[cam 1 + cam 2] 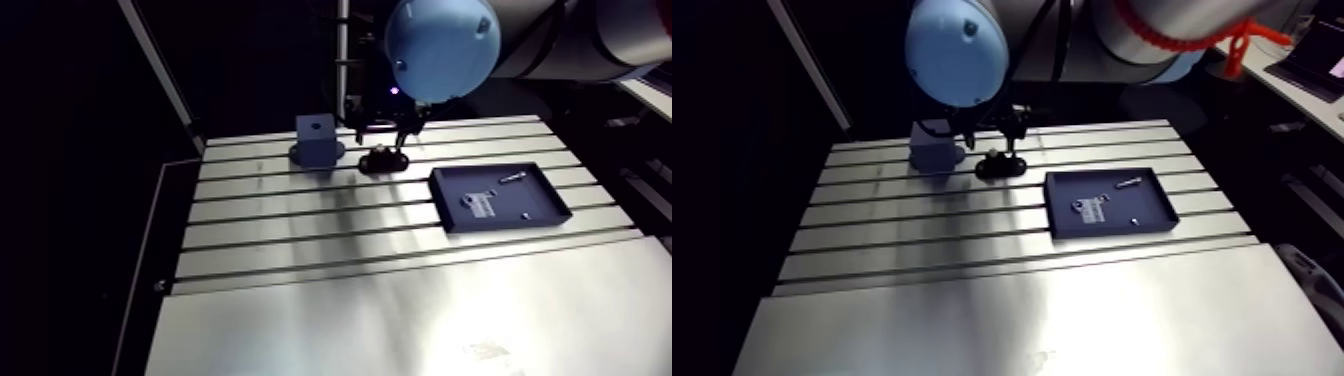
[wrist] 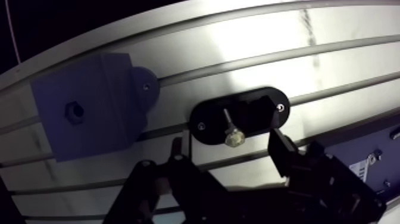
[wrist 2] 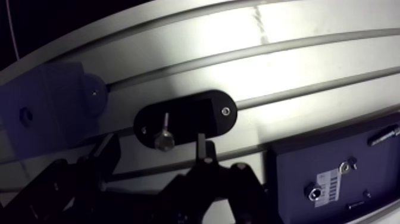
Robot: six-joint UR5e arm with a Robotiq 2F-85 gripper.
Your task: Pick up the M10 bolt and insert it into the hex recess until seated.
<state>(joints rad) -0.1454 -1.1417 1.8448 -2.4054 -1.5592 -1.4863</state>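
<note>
Our hand (image 2: pixel 226 144) hangs wide open and empty, fingers (image 2: pixel 280 148) either side of the M10 bolt (image 2: pixel 230 128) standing in its black holder (image 2: pixel 205 122) on the desk (image 2: pixel 297 77). We judge an off-centre squeeze could tilt it, jamming it at the hex recess (image 2: pixel 74 111).

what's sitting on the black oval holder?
On the holder: one bolt, head toward the gripper, and two screws at its ends. Whatever lies beneath the bolt is covered and dark.

One blue block (image 2: pixel 83 107), one oval plate (image 2: pixel 208 122), one bolt (image 2: pixel 231 131), one parts tray (image 1: pixel 542 205).
</note>
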